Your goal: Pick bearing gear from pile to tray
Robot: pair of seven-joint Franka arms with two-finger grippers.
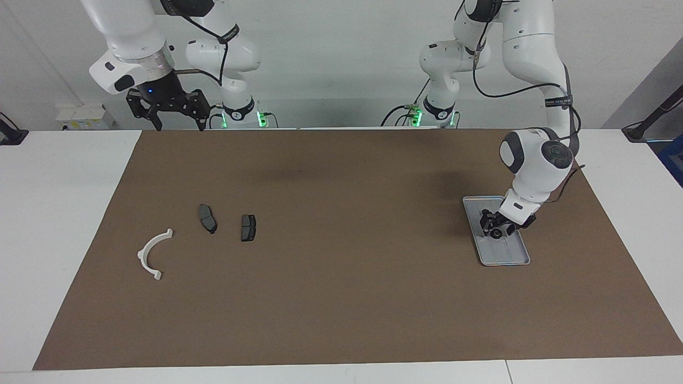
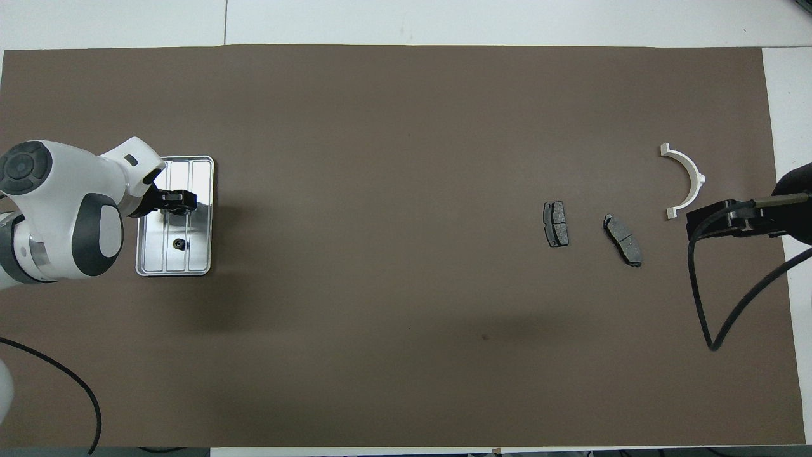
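Left gripper (image 1: 496, 226) hovers over the tray (image 1: 520, 255), fingers apart, empty. A small black gear (image 2: 179, 244) lies in the tray, at 6 o'clock from it overhead. Right gripper (image 1: 171, 124) waits, fingers apart.

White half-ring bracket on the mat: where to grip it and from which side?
Judging from the pose, the white half-ring bracket lies flat on the brown mat, clear of the two brake pads. Probably best to come straight down from above and pinch the thin band at mid-arc, one finger inside the curve and one outside. The flanged ends look wider and less even.
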